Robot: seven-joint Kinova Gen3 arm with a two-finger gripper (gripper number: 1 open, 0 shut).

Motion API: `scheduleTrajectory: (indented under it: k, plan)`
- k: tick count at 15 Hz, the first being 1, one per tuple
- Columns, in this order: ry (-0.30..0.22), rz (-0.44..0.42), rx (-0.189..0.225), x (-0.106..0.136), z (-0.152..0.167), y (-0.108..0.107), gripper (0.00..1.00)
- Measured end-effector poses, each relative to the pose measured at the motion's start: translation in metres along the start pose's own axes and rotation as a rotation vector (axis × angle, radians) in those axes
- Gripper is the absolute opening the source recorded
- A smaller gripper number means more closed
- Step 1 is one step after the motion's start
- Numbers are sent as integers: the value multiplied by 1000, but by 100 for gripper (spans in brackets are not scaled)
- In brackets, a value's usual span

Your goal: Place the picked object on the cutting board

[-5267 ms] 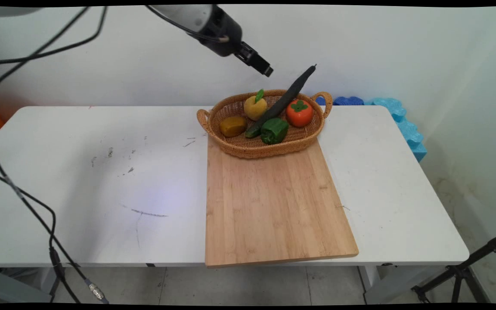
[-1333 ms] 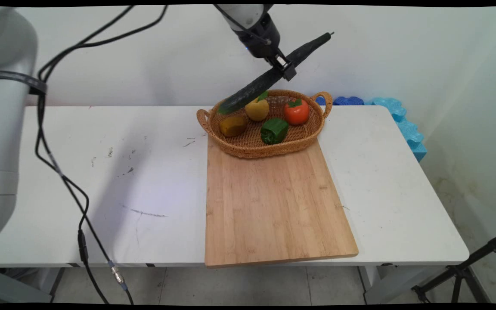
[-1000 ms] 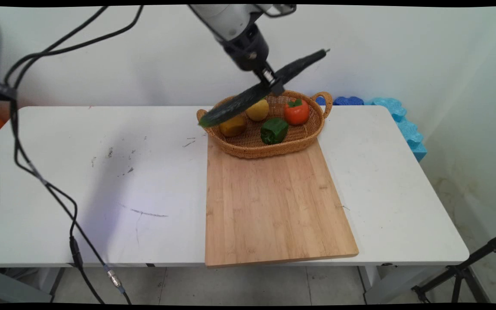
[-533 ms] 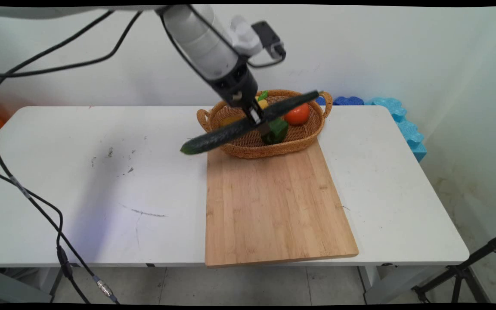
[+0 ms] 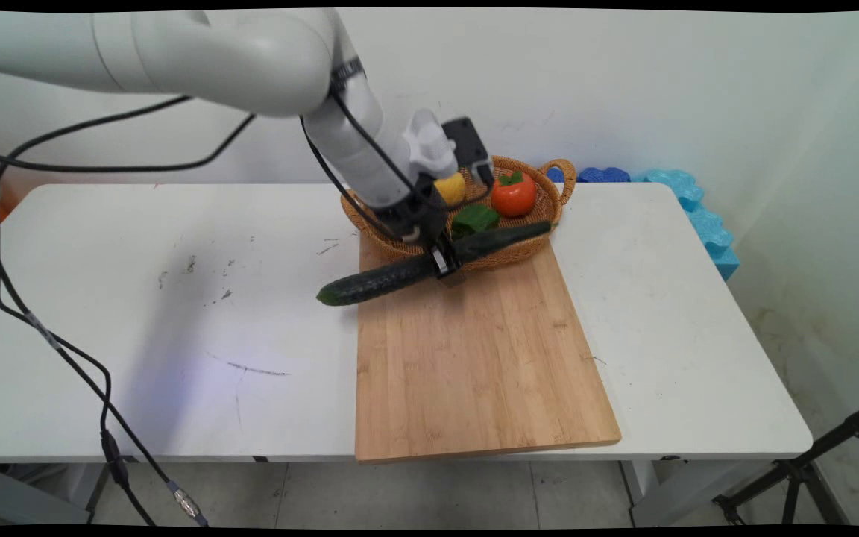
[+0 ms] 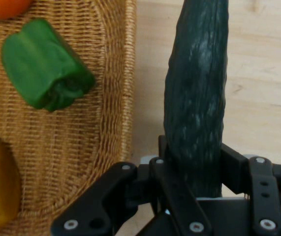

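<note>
Probably a robotics lab — a bare white table (image 5: 176, 313) against a plain wall (image 5: 661, 89), tripod leg (image 5: 810, 462) beside it.

Even, soft indoor light fills both views. A faint shadow lies at lower left on the table (image 5: 176, 350). The hand view stays sharp on the cucumber (image 6: 197, 113), without glare.

No text, label, brand, number or sign can be read anywhere in either view.
</note>
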Motion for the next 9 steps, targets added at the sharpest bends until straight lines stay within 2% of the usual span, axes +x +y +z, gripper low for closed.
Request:
scheduleTrajectory:
  k: [9]
  plan:
    - [10, 54, -11, -8, 68, 10, 0]
